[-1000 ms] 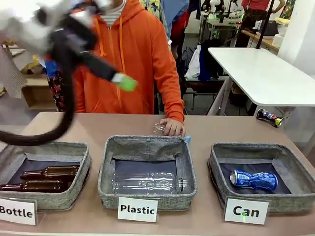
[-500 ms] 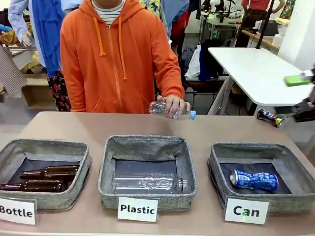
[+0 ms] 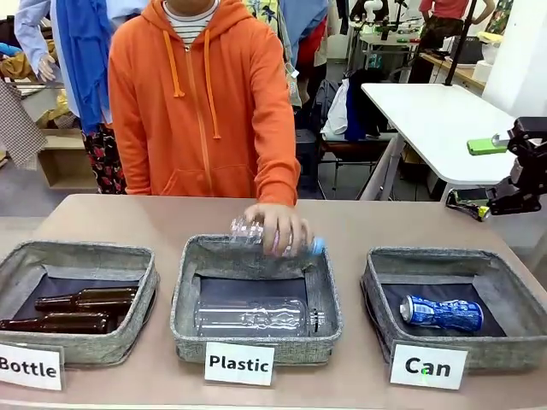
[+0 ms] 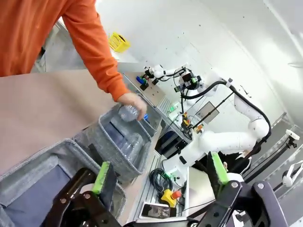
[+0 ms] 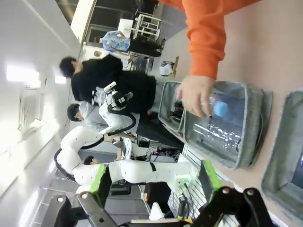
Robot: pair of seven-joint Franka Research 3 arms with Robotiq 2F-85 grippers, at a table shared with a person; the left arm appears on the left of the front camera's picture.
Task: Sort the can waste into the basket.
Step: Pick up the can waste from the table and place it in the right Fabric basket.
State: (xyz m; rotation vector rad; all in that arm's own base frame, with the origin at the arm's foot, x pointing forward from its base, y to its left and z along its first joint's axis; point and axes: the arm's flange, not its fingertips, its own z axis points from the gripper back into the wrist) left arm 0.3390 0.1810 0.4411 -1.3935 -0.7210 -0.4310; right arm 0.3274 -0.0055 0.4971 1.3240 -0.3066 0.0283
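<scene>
Two pincers noted, both released. The right pincer (image 3: pixel 485 178) hangs over the far right edge of the table (image 3: pixel 154 218), jaws spread wide with nothing between them. The left pincer (image 4: pixel 159 172) is likewise spread and empty.

Can waste: a blue dented can (image 3: pixel 441 313) already lies on its side in the Can basket (image 3: pixel 453 256), below the right pincer, nearer the robot and well apart from it. A dark crushed can (image 3: pixel 457 198) with red and blue print lies just beside the right pincer's lower fingertip; whether they touch cannot be told.

Far to this pincer's left, a person's hand (image 3: pixel 275 226) holds a clear plastic bottle (image 3: pixel 245 229) over the Plastic basket (image 3: pixel 184 290).

Handling, as judged: the crushed can is probably light, thin-walled and empty. It would dent further under pressure, and its smooth, creased skin could slip or skid when nudged. Taking hold across the flattened mid-body looks best, with the pads on opposing broad faces, away from the stiff rims, and with a modest squeeze.
</scene>
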